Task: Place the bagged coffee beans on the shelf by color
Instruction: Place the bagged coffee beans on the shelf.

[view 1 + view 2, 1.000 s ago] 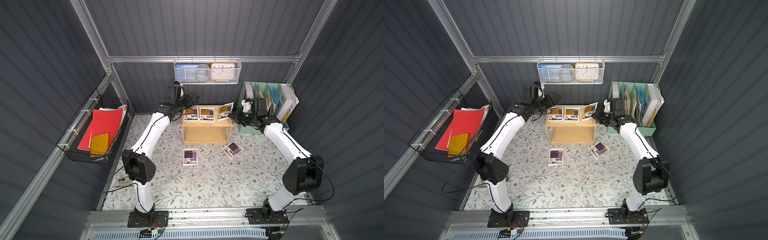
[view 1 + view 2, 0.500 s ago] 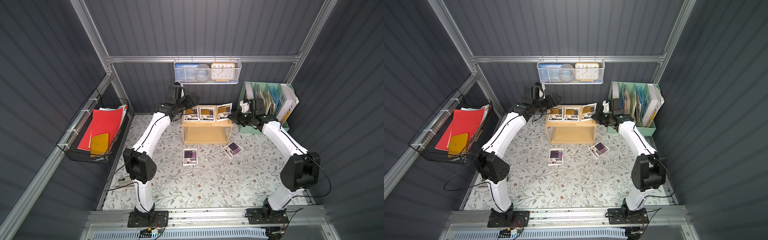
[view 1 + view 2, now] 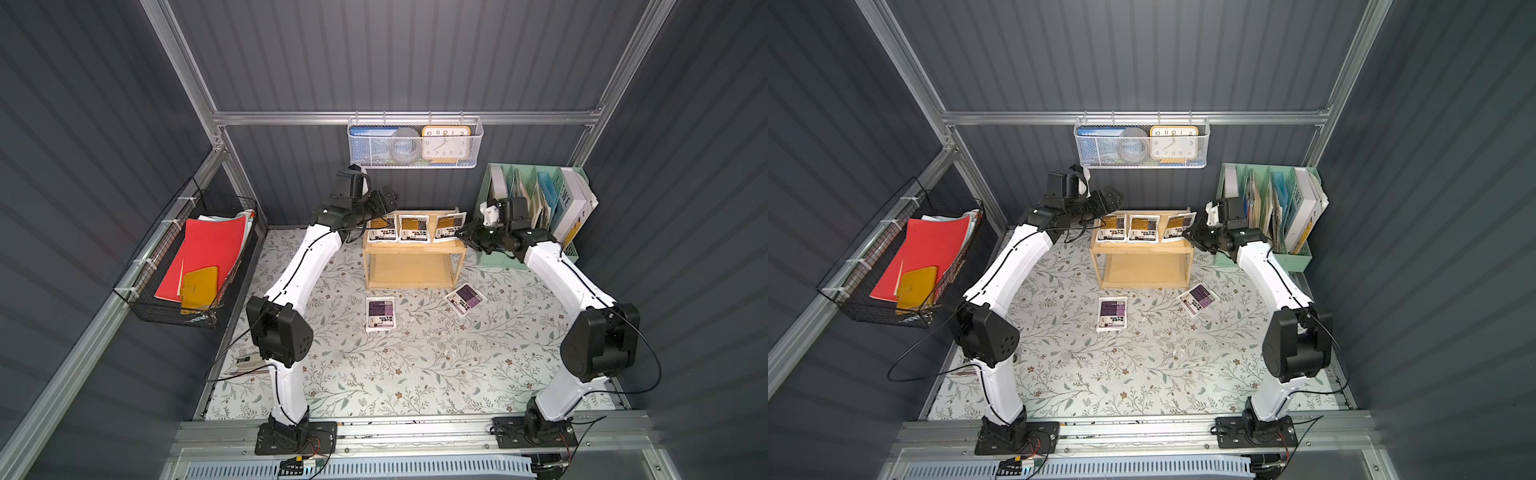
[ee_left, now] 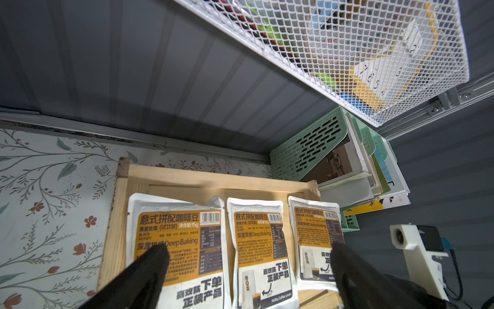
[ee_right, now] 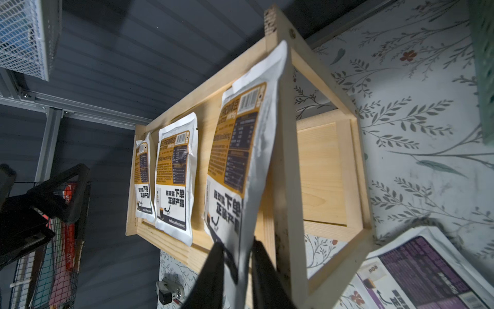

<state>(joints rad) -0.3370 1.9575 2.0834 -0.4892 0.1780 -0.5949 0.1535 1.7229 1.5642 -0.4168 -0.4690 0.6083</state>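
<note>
Right gripper [image 5: 237,244] straddling yellow pouch [image 5: 242,139], grip unclear

Yellow-label coffee pouches [image 4: 187,235]: printed "意式拼配咖啡豆", "BLACK HONEY", "Deep Baking", "15g", "Hello, Coffee Lover." Orange-rimmed clock [image 3: 445,143]: black hour numerals, 12 at top.

Floral mat [image 3: 415,365] carries wooden shelf [image 3: 411,249], upper centre; left purple pouch [image 3: 380,313] and right purple pouch [image 3: 465,299] flat just below. Shelf top: three yellow pouches [image 3: 414,227] in row, rightmost tilted.
</note>
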